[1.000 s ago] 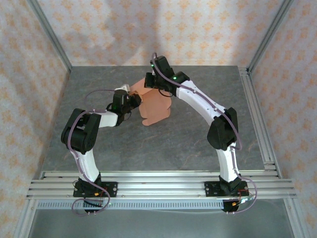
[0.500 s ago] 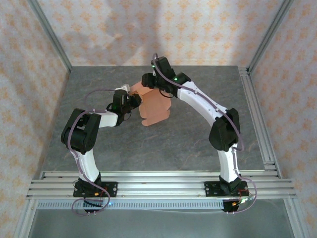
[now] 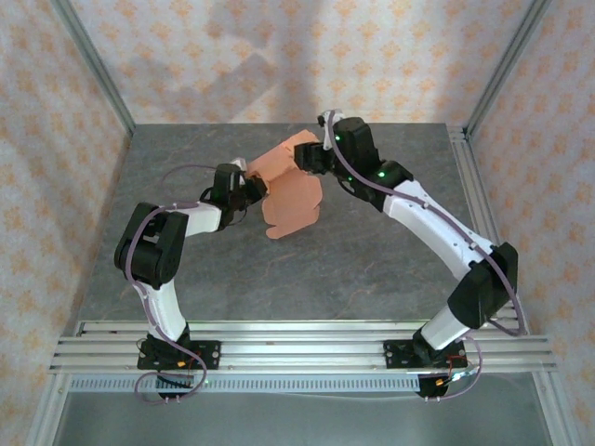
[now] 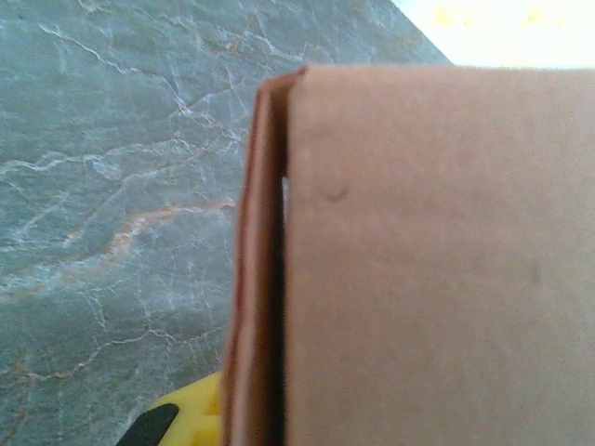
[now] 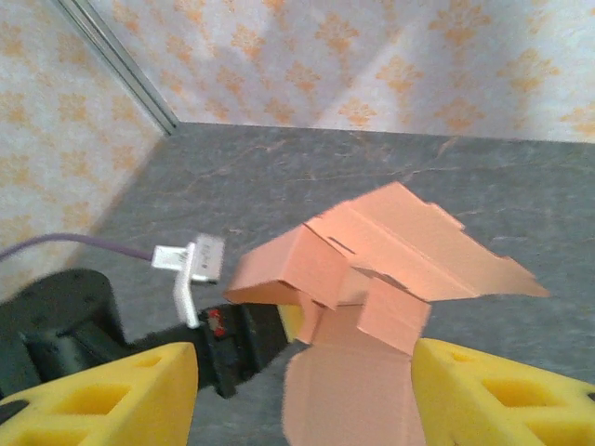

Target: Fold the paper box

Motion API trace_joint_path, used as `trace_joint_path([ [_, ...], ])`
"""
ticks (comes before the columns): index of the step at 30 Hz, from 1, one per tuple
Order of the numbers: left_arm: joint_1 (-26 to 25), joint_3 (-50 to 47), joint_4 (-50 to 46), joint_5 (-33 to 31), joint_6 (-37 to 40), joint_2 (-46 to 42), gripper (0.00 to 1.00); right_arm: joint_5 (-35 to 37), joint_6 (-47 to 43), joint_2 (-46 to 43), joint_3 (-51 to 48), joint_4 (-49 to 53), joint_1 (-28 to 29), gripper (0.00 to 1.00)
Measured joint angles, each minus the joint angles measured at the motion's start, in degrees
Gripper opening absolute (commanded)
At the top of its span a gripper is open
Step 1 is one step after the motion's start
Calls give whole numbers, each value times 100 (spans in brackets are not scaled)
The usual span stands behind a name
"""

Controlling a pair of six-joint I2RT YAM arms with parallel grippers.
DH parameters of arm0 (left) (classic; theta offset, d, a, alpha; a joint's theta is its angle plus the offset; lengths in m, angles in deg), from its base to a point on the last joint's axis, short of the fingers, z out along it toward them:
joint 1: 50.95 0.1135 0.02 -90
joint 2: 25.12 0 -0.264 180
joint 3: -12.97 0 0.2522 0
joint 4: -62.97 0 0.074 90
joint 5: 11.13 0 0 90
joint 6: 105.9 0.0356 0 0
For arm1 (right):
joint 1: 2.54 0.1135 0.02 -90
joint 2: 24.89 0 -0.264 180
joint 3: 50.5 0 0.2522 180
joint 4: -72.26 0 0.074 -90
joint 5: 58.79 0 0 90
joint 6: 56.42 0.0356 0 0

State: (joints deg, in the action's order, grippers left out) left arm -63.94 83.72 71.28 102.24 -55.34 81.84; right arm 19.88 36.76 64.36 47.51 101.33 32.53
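The paper box is a pink card piece that is partly folded. It sits in the middle of the table, toward the back, between the two arms. It is held up off the table, with flaps sticking out in different ways. One wide flap points up and back. A rounder flap hangs down toward the table, and I cannot tell if it touches.

From the right wrist, the paper box looks like a little roof with a flat piece hanging under it. From the left wrist, the paper box is very close, and you can see a thin folded edge on its left side.

The left gripper is at the left side of the card. Its jaws are pressed together on the card and pinch it. One yellow pad peeks out just under the card's edge.

The right gripper is at the back right of the card, near the top flap. Its jaws are spread wide and pinch nothing. Its yellow fingers stand far apart, with the card in front of them.

A purple cable runs to a white plug on the left arm.
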Motion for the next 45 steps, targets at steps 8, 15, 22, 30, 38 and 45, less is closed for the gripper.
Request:
trace_joint_path([
  [8,2,566,-1552,63,-17,-142,0,382,-1598,243,-636,-522,195,66],
  [15,2,597,-2295,61,-101,-378,0,811,-2500,1071,-396,-1176,326,66],
  [22,2,597,-2581,63,-103,-494,0,1036,-2830,1711,175,-1368,332,62],
  [30,2,597,-2651,66,-103,-496,0,1403,-3042,1882,396,-1410,352,47],
  [38,2,597,-2662,87,-103,-496,0,1222,-3073,1829,341,-1377,352,64],
  [45,2,691,-2767,227,-28,-496,0,374,-2562,1128,-83,-1274,186,67],
])
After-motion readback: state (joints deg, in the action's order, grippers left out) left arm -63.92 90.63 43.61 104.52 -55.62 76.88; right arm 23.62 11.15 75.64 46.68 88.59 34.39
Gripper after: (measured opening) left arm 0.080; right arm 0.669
